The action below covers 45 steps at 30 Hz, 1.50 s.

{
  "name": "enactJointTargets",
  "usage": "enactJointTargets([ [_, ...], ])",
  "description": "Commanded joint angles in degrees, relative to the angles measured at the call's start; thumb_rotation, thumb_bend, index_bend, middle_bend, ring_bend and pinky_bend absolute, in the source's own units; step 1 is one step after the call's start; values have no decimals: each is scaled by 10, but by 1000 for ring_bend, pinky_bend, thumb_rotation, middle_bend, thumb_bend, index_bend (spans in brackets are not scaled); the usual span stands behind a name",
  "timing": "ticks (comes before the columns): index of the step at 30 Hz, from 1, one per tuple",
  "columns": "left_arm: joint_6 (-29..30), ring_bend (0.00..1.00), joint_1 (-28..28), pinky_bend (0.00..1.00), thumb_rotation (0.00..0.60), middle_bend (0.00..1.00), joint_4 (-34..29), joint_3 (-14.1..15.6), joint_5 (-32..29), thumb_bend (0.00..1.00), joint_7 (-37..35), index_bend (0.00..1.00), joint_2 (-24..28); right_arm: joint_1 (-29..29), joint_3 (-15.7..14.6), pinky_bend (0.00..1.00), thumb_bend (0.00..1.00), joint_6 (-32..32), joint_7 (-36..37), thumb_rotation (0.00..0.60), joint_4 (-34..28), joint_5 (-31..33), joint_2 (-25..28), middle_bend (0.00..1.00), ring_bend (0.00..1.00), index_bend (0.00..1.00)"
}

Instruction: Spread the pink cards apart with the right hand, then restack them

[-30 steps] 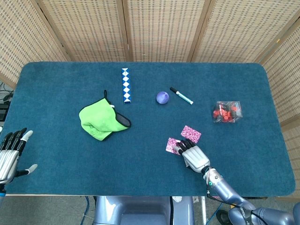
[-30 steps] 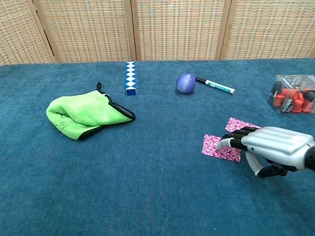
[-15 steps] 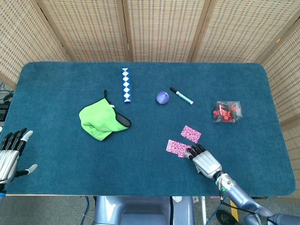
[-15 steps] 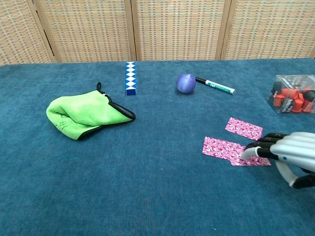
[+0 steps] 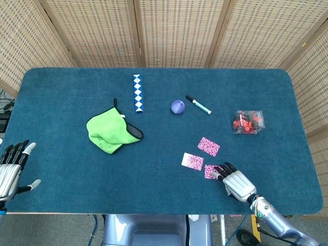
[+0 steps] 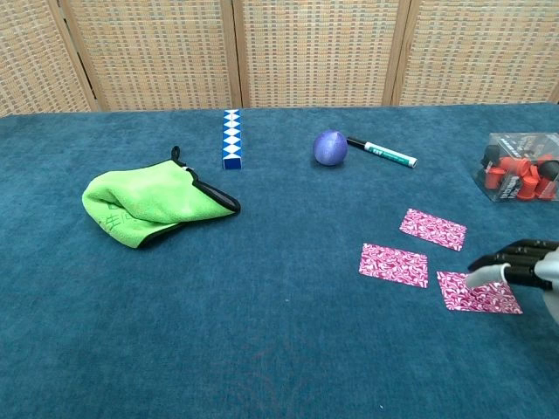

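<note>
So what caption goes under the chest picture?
Right hand touching one of three spread pink cards on the blue table.

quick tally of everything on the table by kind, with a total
pink cards: 3
green cloth: 1
blue-white snake puzzle: 1
purple ball: 1
marker: 1
clear box of red pieces: 1
total: 8

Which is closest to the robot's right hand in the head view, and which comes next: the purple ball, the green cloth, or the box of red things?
From the right hand, at the table's near right edge:
1. Box of red things, behind the hand, near the right side.
2. Purple ball, farther back, around the middle.
3. Green cloth, far over on the left.
</note>
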Motion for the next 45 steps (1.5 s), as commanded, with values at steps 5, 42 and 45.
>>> enactJointTargets([
  [5, 1, 0, 0, 0, 600, 0, 0, 0, 0, 11, 3, 0, -1, -4, 46, 23, 313, 59, 59, 600, 4, -1, -6, 0, 0, 103],
  [42, -4, 0, -1, 0, 600, 0, -1, -1, -3, 10, -4, 0, 1, 99, 173, 23, 257, -3, -276, 600, -40, 440, -185, 0, 0, 247],
  [45, -4, 0, -1, 0, 600, 0, -1, -1, -3, 11, -4, 0, 2, 104, 174, 23, 260, -5, -284, 600, -33, 459, -191, 0, 0, 255],
])
